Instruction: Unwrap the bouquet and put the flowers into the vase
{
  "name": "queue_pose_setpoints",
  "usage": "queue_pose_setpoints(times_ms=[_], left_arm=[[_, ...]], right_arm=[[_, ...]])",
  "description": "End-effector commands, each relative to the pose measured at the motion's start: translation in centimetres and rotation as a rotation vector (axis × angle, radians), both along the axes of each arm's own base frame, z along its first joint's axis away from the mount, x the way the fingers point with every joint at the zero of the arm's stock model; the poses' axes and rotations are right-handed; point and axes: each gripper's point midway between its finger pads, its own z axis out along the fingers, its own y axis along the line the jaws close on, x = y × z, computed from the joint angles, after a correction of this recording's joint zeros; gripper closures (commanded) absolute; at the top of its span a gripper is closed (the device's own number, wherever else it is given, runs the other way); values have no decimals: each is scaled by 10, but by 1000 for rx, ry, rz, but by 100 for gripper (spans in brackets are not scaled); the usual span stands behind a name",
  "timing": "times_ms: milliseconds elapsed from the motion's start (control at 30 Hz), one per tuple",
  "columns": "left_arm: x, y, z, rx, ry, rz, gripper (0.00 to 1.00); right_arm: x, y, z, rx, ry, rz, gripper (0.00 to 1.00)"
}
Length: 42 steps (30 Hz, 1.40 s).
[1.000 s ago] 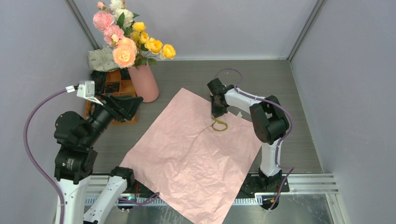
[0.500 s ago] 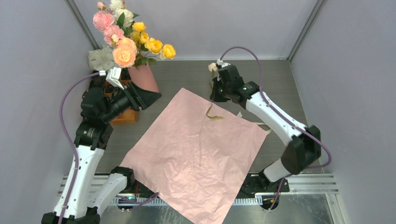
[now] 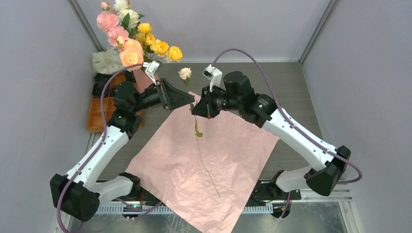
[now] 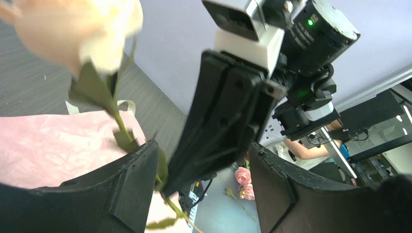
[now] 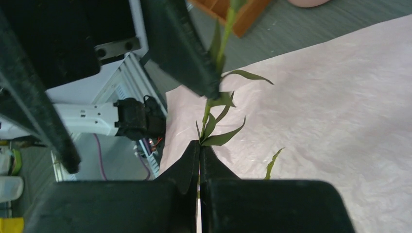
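The right claw [image 3: 195, 109] was fully closed on the green stem of a single cream rose [image 3: 184, 73], gripping it just below a cluster of leaves. The rose was held above the bench [image 3: 291, 82]. Its bloom pointed towards the far wall and its long stem trailed down over the pink paper [image 3: 214, 160], which lay spread flat on the bench.

The left claw [image 3: 191, 100] was partly open and held nothing. In the left wrist view, its two fingers [image 4: 131, 187] stood on either side of the right claw's tip, with the stem running close past one finger. Contact between that finger and the stem could not be confirmed.

The vase [image 3: 140, 77] stood at the far left corner, largely hidden behind the left arm. It contained the other flowers [image 3: 128, 46], pink, peach and yellow. An orange tray [image 3: 97, 115] sat just beside it.
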Motion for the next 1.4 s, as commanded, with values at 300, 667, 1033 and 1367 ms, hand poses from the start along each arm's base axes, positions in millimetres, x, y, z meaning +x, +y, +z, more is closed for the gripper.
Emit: queue_pose_setpoints(times_ms=[300, 667, 1033, 1367], left_arm=[[-2, 3, 21, 3, -128, 25, 32], [-29, 38, 25, 166, -87, 196, 34], [4, 23, -12, 145, -17, 192, 35], [26, 11, -11, 89, -18, 180, 40]], right_arm=[[-30, 17, 49, 97, -129, 89, 99], [-11, -5, 44, -4, -197, -38, 99], [-29, 6, 65, 96, -171, 43, 99], [-45, 25, 64, 168, -117, 128, 99]])
